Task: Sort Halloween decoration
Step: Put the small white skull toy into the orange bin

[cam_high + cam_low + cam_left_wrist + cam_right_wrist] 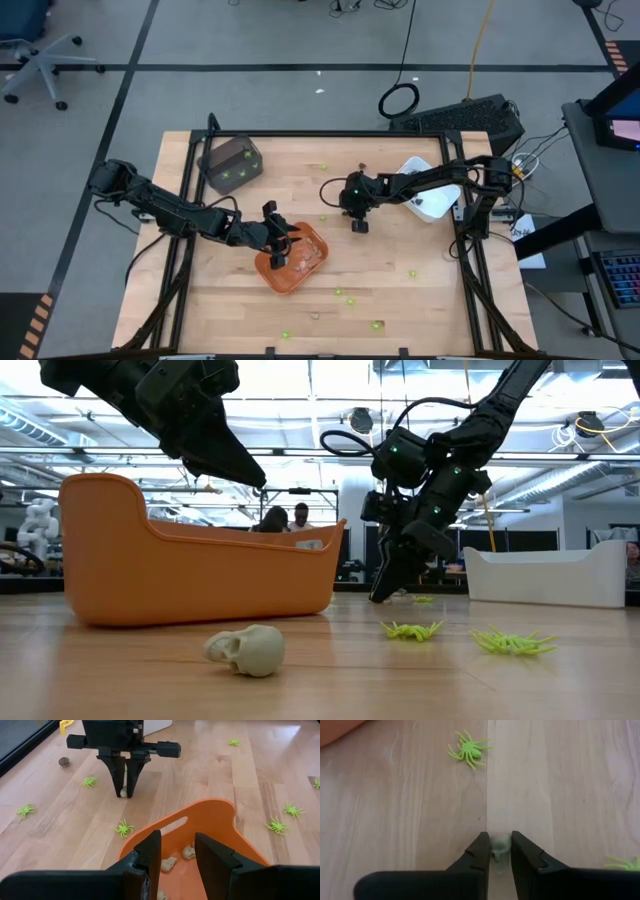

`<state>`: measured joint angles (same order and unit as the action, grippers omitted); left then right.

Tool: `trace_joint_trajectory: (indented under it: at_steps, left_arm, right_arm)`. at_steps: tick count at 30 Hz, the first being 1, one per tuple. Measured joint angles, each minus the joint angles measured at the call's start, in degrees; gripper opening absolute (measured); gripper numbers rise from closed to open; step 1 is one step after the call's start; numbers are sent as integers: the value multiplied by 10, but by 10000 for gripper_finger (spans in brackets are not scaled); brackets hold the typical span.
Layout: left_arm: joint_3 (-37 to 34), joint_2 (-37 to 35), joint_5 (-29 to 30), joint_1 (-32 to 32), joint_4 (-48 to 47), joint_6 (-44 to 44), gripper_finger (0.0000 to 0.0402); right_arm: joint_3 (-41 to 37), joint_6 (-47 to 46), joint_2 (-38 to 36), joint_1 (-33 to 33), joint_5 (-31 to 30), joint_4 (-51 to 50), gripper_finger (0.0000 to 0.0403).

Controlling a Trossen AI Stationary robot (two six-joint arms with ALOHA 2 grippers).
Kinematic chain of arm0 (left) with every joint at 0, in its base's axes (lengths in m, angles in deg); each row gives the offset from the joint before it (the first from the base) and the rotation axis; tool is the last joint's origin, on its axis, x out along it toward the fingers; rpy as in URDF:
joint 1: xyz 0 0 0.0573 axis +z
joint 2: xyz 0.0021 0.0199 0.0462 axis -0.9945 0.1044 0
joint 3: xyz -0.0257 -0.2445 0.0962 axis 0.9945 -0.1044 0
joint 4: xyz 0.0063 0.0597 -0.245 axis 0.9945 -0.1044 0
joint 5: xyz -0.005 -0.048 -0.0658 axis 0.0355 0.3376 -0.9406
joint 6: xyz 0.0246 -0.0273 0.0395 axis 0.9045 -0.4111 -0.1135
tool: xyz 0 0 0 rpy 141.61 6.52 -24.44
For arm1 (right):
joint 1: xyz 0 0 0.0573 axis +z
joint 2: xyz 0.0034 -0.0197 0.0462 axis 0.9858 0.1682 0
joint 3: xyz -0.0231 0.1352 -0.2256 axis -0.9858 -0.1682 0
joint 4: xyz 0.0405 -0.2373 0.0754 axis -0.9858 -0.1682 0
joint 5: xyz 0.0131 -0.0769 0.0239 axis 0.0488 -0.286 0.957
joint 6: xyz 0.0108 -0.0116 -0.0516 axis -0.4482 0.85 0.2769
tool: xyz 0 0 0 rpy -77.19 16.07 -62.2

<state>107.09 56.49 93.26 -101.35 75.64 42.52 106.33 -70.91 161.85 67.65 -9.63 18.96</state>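
Here the right gripper point(496, 851) stood tip-down on the desk point(400, 300), near its middle, its fingers pinched on a small tan-grey skull point(500, 845) that sat between the tips and still touched the wood. The grip looked narrow and low on the piece (from the left wrist view the skull showed only as a pale dot at the fingertips), so it was hard to say how deep it sat. To do this step well, the lift should be straight up and slow, checking that the skull comes away with the fingers before swinging toward the orange tray point(312, 262), which already held similar tan pieces. The lime-green spider point(467, 750) just ahead should be left undisturbed. The left gripper point(176, 851) hovered over the orange tray, fingers partly apart and empty, so the carry ought to approach from the tray's free side. Other green spiders and another skull point(247, 649) lay scattered about the desk.
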Motion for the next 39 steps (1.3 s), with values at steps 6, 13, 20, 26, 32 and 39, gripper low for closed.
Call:
trace_joint_trajectory:
  at_steps: [6,13,20,26,32,39]
  left_arm:
    - [0,0,0,0,-2,0,118]
    - [0,0,0,0,-4,0,118]
    - [0,0,0,0,-3,0,118]
    - [0,0,0,0,2,1,118]
    - [0,0,0,0,2,1,118]
    - [0,0,0,0,12,0,118]
  right_arm:
    - [-4,4,-51,3,43,-26,30]
    - [-3,15,-123,31,54,-81,29]
    - [-81,-35,-151,89,107,66,29]
    - [-153,-100,-152,137,107,321,29]
    - [-173,-104,-153,163,117,473,29]
    - [-174,-108,-153,168,207,585,29]
